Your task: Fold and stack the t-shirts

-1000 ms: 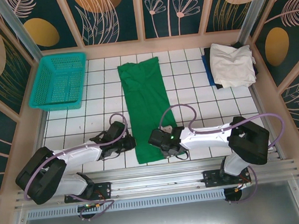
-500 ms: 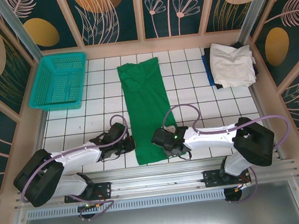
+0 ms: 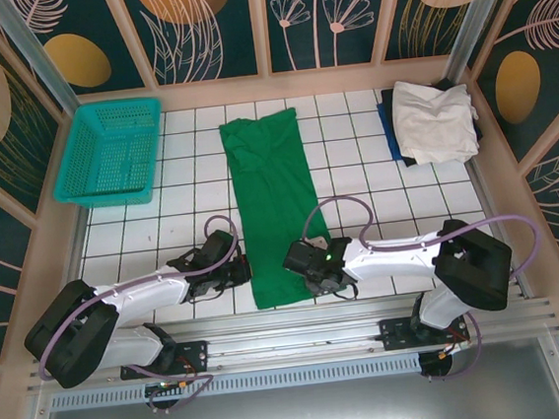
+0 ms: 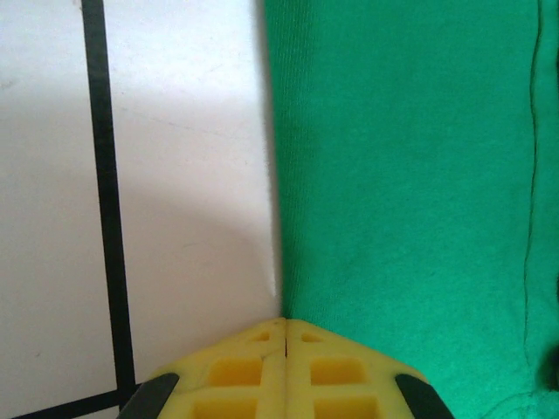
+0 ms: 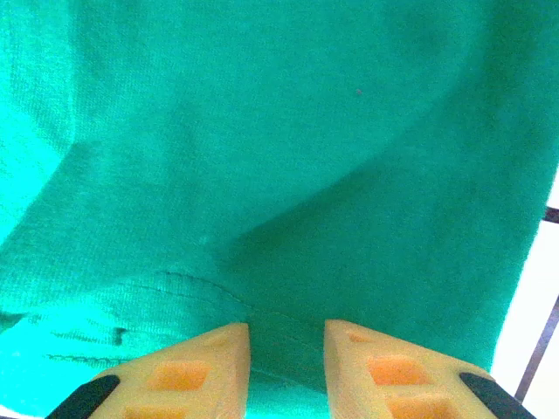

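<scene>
- The green shirt point(image 3: 270, 191) lies folded into a long strip down the middle of the table point(image 3: 377, 190), running from 12 o'clock to 6 o'clock, with its near end between the two grippers.
- Since a second ago the strip has kept its place and outline. The pile of shirts and the basket have not moved either.
- Both arms have shifted only slightly: the right elbow has slid a little towards 4 o'clock, and the left shoulder has dropped a touch towards 7 o'clock.
- The left gripper point(image 3: 246, 270) sits at the strip's 9 o'clock edge near its near end.
- In the left wrist view the left gripper point(image 4: 286, 327) is clenched, its yellow fingers point(image 4: 236, 371) pressed together with no gap. The edge of the cloth point(image 4: 410, 175) runs straight into the seam between them, and I cannot tell whether any cloth is pinched there.
- The right gripper point(image 3: 295, 265) rests on the strip's 3 o'clock side, level with the left one.
- In the right wrist view the right gripper point(image 5: 286, 336) is released, with a narrow gap between its fingers point(image 5: 218, 349). The tips are down against the green cloth point(image 5: 262, 131) by a stitched hem, gripping nothing.
- At 2 o'clock, in the far corner, an off-white shirt point(image 3: 434, 120) tops a pile, with a blue shirt point(image 3: 387, 125) and a black shirt point(image 3: 410, 160) showing beneath it.
- At 10 o'clock stands a teal basket point(image 3: 116, 105), well apart from the strip.
</scene>
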Robot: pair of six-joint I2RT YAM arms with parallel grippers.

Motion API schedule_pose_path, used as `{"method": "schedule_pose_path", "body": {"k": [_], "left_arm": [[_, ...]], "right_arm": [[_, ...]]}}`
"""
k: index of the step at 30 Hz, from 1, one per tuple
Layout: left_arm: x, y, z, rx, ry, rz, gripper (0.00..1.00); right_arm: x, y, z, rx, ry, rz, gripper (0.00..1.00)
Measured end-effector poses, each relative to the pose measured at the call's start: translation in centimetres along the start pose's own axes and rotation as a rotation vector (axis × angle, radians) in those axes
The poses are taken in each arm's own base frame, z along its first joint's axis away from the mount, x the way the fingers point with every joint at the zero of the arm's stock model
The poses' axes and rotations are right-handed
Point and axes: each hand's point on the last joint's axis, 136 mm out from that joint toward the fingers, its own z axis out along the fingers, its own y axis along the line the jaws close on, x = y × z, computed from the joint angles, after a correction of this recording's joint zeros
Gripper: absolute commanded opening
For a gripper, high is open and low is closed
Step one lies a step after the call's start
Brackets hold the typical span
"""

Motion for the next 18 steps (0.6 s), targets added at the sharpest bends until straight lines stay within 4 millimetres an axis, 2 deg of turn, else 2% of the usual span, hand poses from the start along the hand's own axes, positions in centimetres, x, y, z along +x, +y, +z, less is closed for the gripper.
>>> {"method": "schedule_pose_path", "body": {"k": [3,11,18], "left_arm": [[-0.07,0.07,-0.04,-0.007,-0.002,0.0,0.0],[-0.13,0.29,-0.11,-0.023,-0.003,-0.001,0.0],[-0.35,0.56,-0.16,-0.042,-0.014,0.003,0.0]], "right_arm": [[-0.16,0.29,0.33,-0.003,-0.002,0.0,0.28],[-0.29,0.54,0.42,-0.01,-0.004,-0.013,0.09],[-0.39,0.53,-0.11,-0.013,-0.006,-0.011,0.1]]}}
